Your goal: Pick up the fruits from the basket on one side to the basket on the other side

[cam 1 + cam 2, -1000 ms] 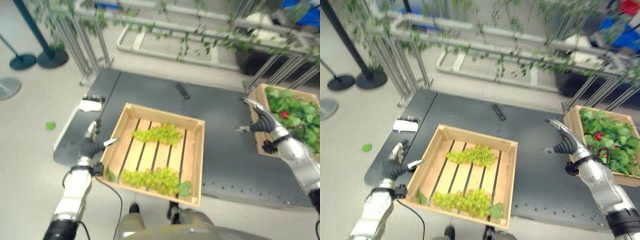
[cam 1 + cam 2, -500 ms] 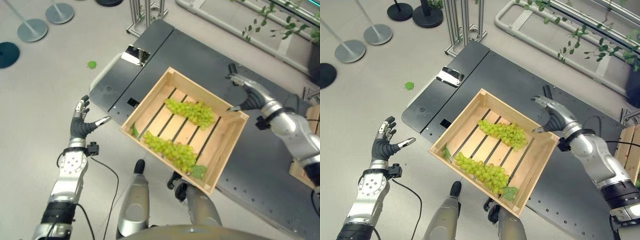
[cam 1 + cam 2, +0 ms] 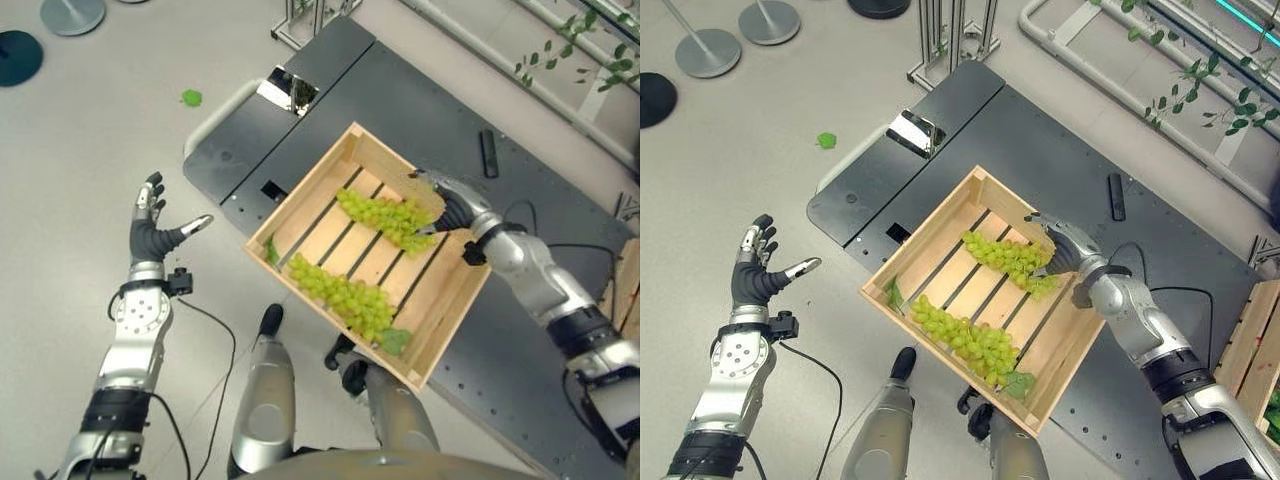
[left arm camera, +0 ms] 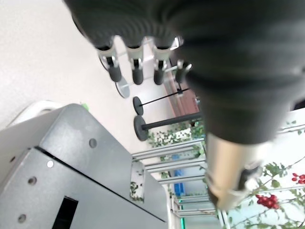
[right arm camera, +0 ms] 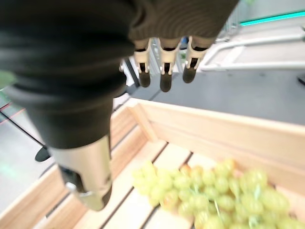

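Note:
A slatted wooden crate (image 3: 300, 186) lies on the dark platform (image 3: 420, 110) in front of me. It holds two bunches of green grapes: a far bunch (image 3: 383, 217) and a near bunch (image 3: 345, 295). My right hand (image 3: 447, 206) is open at the far bunch's right end, inside the crate's far corner. In the right wrist view its straight fingers (image 5: 164, 71) reach over the grapes (image 5: 209, 186) and hold nothing. My left hand (image 3: 150, 238) is open above the floor, left of the platform, well apart from the crate.
A second wooden crate (image 3: 1252, 335) with greenery shows at the right edge. A black bar-shaped object (image 3: 488, 152) and a shiny plate (image 3: 290, 92) lie on the platform. A green leaf (image 3: 191, 97) lies on the floor. Stand bases (image 3: 708, 52) and metal frames (image 3: 1110, 40) ring the back.
The camera has tipped down and turned. My right hand has moved from the crate's far corner in over the far grape bunch. My left hand stays open beside the platform.

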Motion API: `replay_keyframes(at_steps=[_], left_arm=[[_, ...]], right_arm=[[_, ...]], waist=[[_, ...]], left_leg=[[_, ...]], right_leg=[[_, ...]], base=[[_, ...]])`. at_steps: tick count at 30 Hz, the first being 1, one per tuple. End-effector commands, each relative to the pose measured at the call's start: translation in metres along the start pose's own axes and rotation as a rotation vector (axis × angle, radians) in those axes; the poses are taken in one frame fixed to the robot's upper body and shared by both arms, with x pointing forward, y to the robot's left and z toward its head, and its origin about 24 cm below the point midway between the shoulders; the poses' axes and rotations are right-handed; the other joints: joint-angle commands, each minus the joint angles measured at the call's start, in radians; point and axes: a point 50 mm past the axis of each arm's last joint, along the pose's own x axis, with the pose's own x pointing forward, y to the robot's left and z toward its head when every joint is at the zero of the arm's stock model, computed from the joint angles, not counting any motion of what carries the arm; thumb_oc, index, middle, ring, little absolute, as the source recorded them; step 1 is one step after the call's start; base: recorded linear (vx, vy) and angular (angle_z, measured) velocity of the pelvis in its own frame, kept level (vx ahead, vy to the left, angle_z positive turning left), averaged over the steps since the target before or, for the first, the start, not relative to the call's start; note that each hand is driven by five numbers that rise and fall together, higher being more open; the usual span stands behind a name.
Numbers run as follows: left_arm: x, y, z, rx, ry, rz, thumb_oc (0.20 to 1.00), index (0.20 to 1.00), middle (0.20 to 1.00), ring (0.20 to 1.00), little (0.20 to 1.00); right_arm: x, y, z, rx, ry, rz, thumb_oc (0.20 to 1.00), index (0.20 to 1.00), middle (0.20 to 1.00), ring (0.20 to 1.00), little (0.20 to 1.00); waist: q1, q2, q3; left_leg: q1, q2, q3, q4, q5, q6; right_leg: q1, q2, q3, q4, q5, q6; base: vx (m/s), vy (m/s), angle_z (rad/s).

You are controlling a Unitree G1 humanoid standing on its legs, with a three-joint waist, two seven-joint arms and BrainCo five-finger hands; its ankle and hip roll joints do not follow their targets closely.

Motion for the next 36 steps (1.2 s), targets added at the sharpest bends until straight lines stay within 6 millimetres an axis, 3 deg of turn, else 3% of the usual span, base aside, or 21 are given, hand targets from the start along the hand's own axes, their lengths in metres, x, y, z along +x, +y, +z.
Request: replay_keyframes(at_steps=[1,6,19,26,30,36], left_arm=[[0.009,-0.002,0.030,0.005,-0.150,-0.004,1.000,1.000,1.000,1.000,1.000],[0.011,-0.003,0.035,0.016,-0.174,-0.003,1.000,1.000,1.000,1.000,1.000],[0.011,-0.012,0.043,-0.019,-0.207,-0.024,1.000,1.000,1.000,1.000,1.000],[0.018,-0.024,0.058,-0.069,-0.258,-0.050,1.000,1.000,1.000,1.000,1.000],[0.019,-0.028,0.067,-0.097,-0.297,-0.061,1.000,1.000,1.000,1.000,1.000],[0.022,-0.033,0.085,-0.143,-0.366,-0.066,1.000,1.000,1.000,1.000,1.000]], right_arm=[[-0.001,-0.004,0.006,0.005,-0.032,-0.033,1.000,1.000,1.000,1.000,1.000],[-0.001,0.016,0.004,0.051,-0.001,0.010,1.000,1.000,1.000,1.000,1.000],[0.014,0.044,0.001,0.055,0.079,0.066,1.000,1.000,1.000,1.000,1.000],[0.035,0.035,0.006,0.037,0.107,0.006,1.000,1.000,1.000,1.000,1.000],[0.049,0.015,0.014,-0.029,0.084,-0.037,1.000,1.000,1.000,1.000,1.000],[0.058,-0.013,0.001,-0.019,0.164,-0.148,1.000,1.000,1.000,1.000,1.000]], waist=[[0.011,0.006,-0.035],[0.016,-0.011,-0.035],[0.049,0.006,-0.016],[0.067,0.040,0.014],[0.082,0.055,0.036],[0.096,0.092,0.072]], left_leg=[[-0.019,-0.005,-0.020,-0.101,0.083,-0.001],[-0.009,0.004,-0.032,-0.172,0.119,-0.001],[-0.012,0.000,-0.065,-0.256,0.182,-0.003],[-0.034,-0.004,-0.095,-0.282,0.213,-0.013],[-0.068,-0.004,-0.102,-0.282,0.223,-0.019],[-0.128,-0.007,-0.121,-0.289,0.250,-0.031]], right_leg=[[0.051,-0.024,-0.028,0.077,-0.157,0.109],[0.036,-0.016,-0.034,0.058,-0.149,0.108],[0.003,-0.017,-0.054,0.048,-0.142,0.110],[-0.024,-0.039,-0.097,0.094,-0.161,0.110],[-0.054,-0.047,-0.114,0.118,-0.171,0.112],[-0.113,-0.060,-0.145,0.162,-0.193,0.113]], base=[[-0.03,-0.030,0.03],[-0.03,-0.014,0.07],[-0.02,0.001,0.01],[0.00,-0.022,0.21],[0.00,-0.038,0.14],[0.00,-0.048,0.18]])
